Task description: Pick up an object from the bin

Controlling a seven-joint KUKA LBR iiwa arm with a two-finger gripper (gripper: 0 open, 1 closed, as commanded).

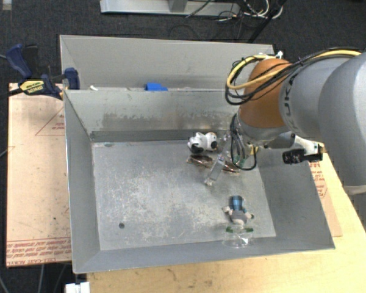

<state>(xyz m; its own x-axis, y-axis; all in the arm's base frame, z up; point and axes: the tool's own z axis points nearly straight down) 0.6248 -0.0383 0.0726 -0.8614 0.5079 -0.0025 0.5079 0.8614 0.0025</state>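
Camera view, grey metal bin, gripper low near the back wall, right of centre, clasped or released cannot be told, brown flat object just beside it, white-and-black toy behind, small blue-grey object toward the front.

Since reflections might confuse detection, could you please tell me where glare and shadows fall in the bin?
Camera view: even light, no hard glare; the bin floor shows a patchy pale sheen; a darker band runs along the foot of its back wall; only soft shadow lies under the arm; the clear thing at the front nearly blends into the metal.
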